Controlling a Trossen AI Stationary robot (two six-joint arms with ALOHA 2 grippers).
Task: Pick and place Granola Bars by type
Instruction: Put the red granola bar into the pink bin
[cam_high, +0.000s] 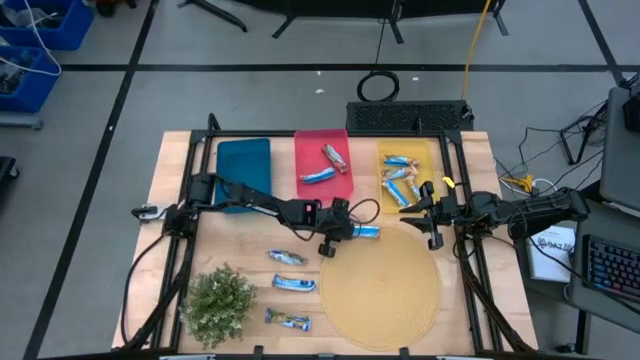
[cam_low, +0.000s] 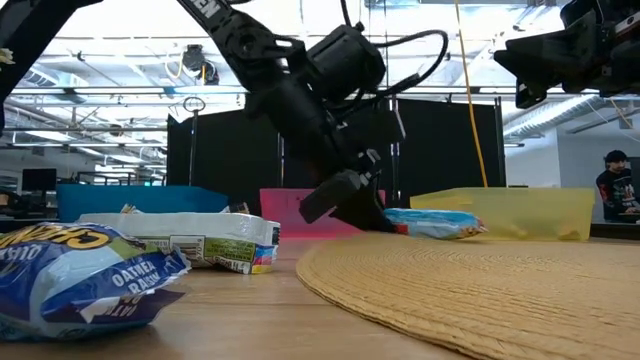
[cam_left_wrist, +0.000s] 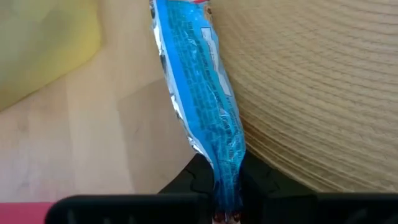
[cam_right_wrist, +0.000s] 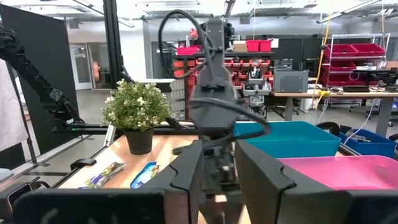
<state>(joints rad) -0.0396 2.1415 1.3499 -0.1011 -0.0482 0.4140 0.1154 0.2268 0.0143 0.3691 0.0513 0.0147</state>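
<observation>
From my low view, one granola bar (cam_low: 85, 285) nearest the camera carries partly legible print: "OATME" above "RAISI", with large yellow lettering above it cut off. Fine print on the other wrappers is unreadable to me.

Colour rundown: the desk (cam_high: 170, 190) is light wood with a big round woven tan mat (cam_high: 385, 290) on it. Three bins along the back: teal (cam_high: 243, 165), pink-red (cam_high: 318, 155), and yellow (cam_high: 420, 152). The bar (cam_left_wrist: 202, 93) pinched in the left gripper's (cam_high: 347, 232) black fingers (cam_left_wrist: 199, 180) is bright blue with silver edges and tiny white print. The loose bars (cam_high: 293, 283) are blue and white too. The plant (cam_high: 218, 303) is green with pale flecks.
</observation>
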